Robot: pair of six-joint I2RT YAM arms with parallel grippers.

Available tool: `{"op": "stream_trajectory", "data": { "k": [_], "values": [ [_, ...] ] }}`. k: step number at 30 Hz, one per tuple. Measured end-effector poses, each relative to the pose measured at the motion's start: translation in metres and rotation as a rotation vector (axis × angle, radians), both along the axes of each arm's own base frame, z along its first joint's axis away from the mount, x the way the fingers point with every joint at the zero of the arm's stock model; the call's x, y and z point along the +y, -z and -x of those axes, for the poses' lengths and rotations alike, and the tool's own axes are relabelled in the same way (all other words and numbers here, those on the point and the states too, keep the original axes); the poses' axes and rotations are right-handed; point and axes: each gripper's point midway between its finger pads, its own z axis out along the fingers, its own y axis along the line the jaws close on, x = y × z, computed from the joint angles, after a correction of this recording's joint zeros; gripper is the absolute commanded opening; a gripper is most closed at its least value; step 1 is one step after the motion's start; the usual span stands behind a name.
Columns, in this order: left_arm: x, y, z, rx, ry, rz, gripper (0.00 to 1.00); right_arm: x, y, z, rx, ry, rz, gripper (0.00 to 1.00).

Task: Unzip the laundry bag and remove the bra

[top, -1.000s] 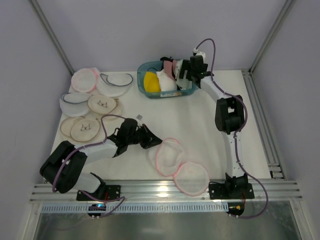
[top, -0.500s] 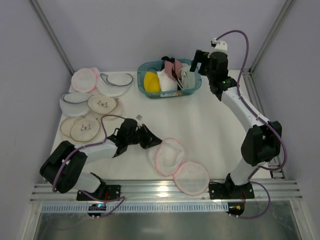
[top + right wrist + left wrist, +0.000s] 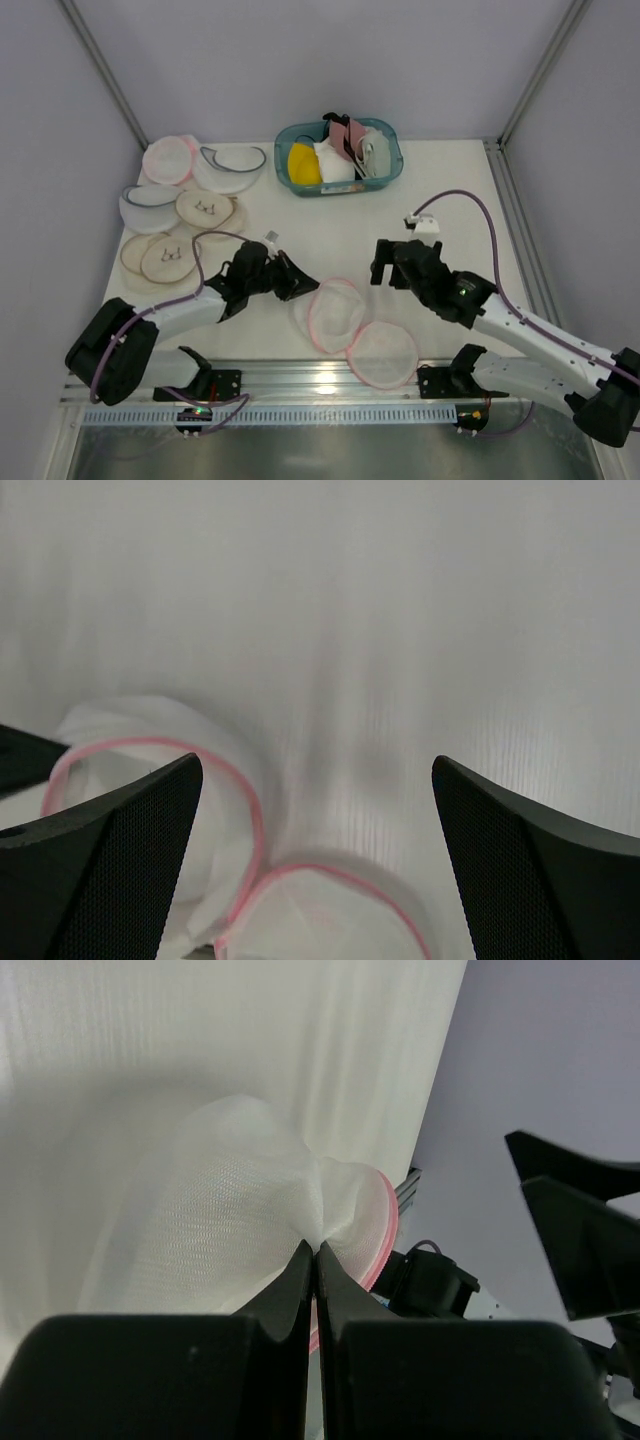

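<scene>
Left gripper [image 3: 298,283]: we note the jaws pressed fully together, pinching a tuft of white mesh at the left edge of the laundry bag [image 3: 335,312]. Bag: we log it lying unzipped at the near middle of the table [image 3: 420,210], its two pink-rimmed halves spread flat and touching, one nearer the arm bases. Right gripper [image 3: 380,263]: we record it spread wide and empty, hanging just right of the bag. Bra [image 3: 375,150]: pale, we list it in the right end of the teal basket [image 3: 290,182] at the far edge. Assorted round pouches [image 3: 205,165] lie far left.
</scene>
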Motion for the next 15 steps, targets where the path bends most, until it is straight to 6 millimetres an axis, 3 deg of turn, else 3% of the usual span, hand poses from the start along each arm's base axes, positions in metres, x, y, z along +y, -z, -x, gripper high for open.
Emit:
{"op": "stream_trajectory", "data": {
  "k": [2,5,10,15],
  "values": [
    [0.006,0.001,0.004,-0.004,-0.012,-0.009,0.0,-0.004,0.012,0.032,0.046,-0.003,-0.016,0.99],
    [0.019,-0.003,0.01,-0.031,-0.057,-0.021,0.0,-0.007,0.025,0.064,0.115,-0.009,-0.019,1.0],
    [0.059,-0.016,0.022,-0.112,-0.21,-0.027,0.0,-0.004,0.051,0.096,0.219,-0.029,0.026,0.99],
    [0.103,-0.04,0.038,-0.196,-0.382,0.012,0.0,-0.005,0.084,0.11,0.309,-0.012,0.101,0.99]
  ]
}}
